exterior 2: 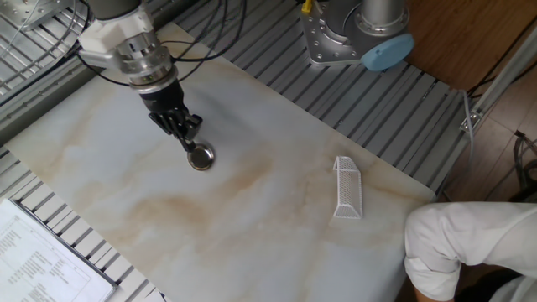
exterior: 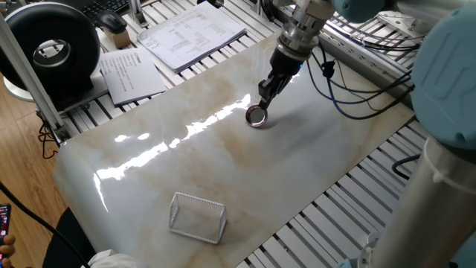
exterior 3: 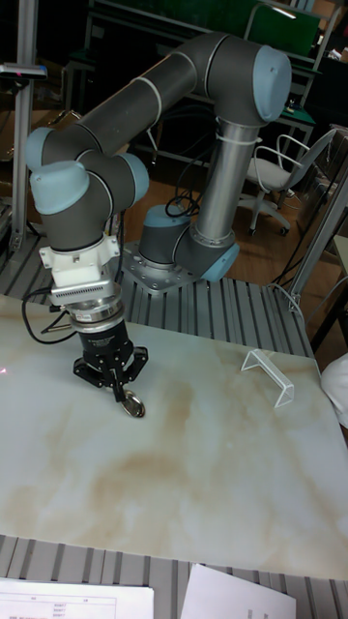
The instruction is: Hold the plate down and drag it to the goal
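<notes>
One hand (exterior 2: 191,137), fingers clenched together, tips gripping plate (exterior 2: 200,157) by its rim mid-bench (exterior 2: 277,218), well apart from goal (exterior 2: 346,187). Risk: w/ light or off-centre grip plate could squirt out.

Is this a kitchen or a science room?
Probably a robot lab, not a kitchen. A big grey robot arm is bolted beside a marble-patterned table, printed papers lie nearby, and an office chair stands behind.
</notes>
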Robot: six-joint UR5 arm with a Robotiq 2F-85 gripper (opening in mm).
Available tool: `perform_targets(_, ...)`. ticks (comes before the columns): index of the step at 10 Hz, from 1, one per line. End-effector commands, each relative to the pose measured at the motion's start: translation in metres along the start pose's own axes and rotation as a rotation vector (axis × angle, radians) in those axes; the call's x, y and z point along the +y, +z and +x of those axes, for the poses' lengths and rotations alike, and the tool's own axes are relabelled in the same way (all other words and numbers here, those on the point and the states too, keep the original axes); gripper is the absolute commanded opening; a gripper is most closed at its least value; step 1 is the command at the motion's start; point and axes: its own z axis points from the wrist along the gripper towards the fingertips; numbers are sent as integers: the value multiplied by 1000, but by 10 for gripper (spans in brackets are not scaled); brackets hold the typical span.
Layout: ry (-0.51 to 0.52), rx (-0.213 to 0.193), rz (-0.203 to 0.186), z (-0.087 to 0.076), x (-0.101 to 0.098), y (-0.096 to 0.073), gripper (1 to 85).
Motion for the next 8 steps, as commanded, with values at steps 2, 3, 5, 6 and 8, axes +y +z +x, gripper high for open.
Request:
perform_targets(2,18,-19,-14,6,7,4,13)
perform_targets(3,11,-15,-8,7,2,2,13)
perform_targets(5,-13,-1,-29,11,7,2,13)
perform_targets(6,-12,7,-64,13,16,1,13)
perform_targets(8,16,-3,-88,12,26,4,13)
